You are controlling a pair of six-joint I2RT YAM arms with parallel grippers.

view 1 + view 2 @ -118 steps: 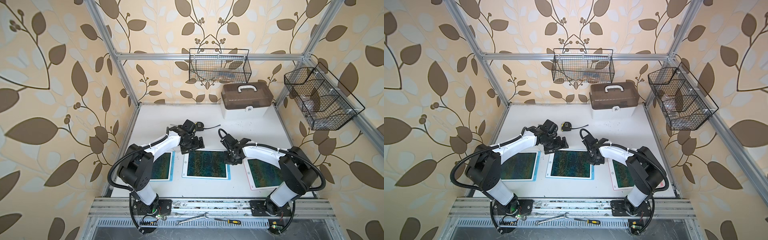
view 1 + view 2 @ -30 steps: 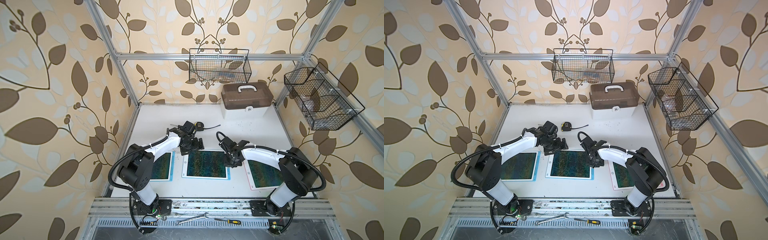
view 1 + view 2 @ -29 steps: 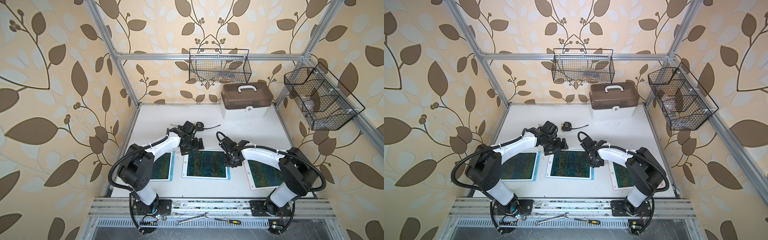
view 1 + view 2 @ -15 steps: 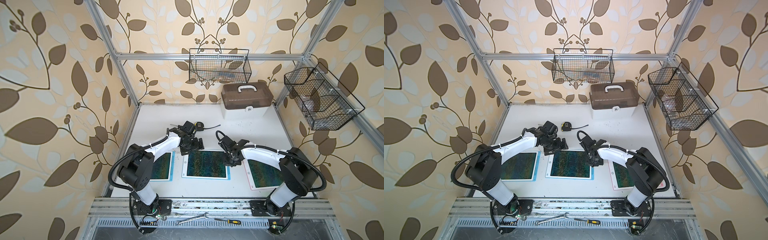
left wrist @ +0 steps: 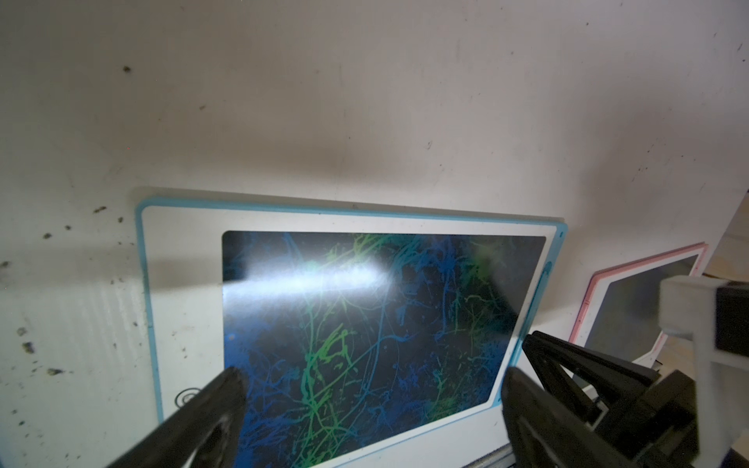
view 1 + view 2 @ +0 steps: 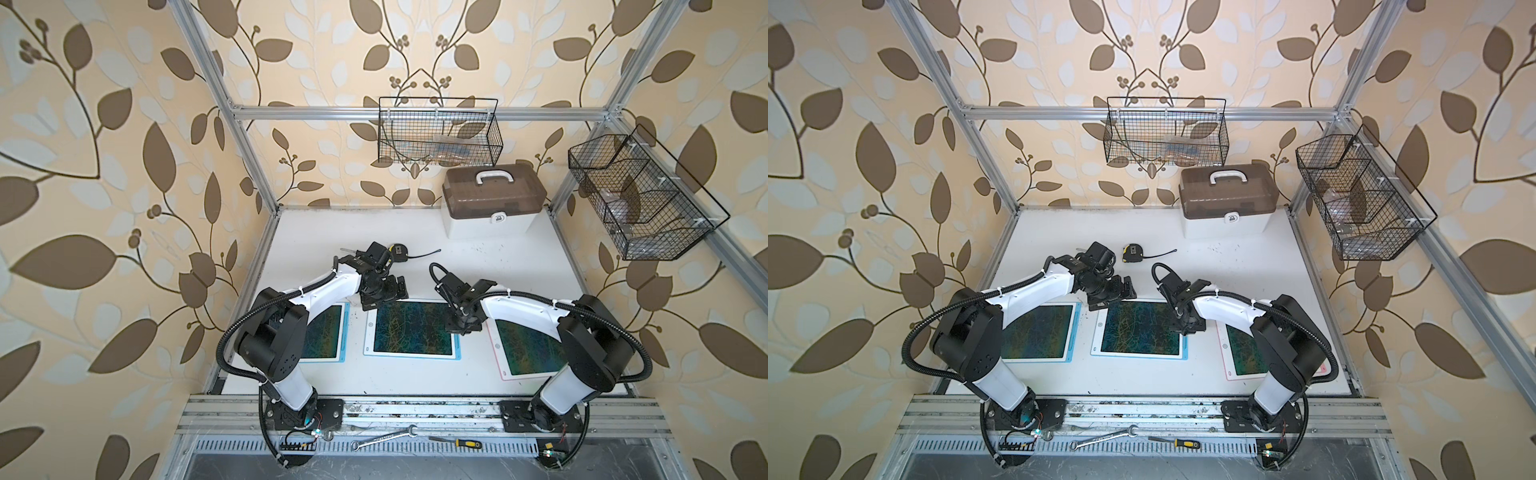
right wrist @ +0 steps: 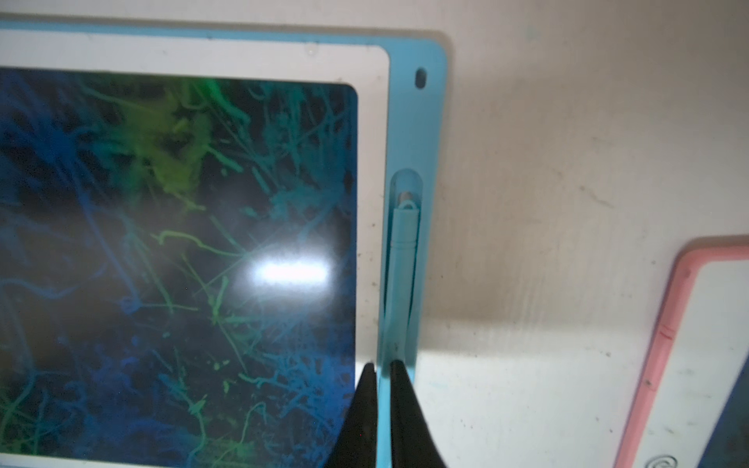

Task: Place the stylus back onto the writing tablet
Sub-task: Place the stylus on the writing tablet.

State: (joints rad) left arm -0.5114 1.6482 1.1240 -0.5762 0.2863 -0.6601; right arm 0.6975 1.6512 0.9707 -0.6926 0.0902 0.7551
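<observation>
Plainly, the stylus (image 7: 401, 279) is a slim pale-blue stick.

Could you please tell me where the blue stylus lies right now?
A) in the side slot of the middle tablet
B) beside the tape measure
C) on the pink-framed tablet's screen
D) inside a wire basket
A: the right wrist view shows the stylus lying in the slot on the middle tablet's blue rim, with the right gripper's tips at one end.
</observation>
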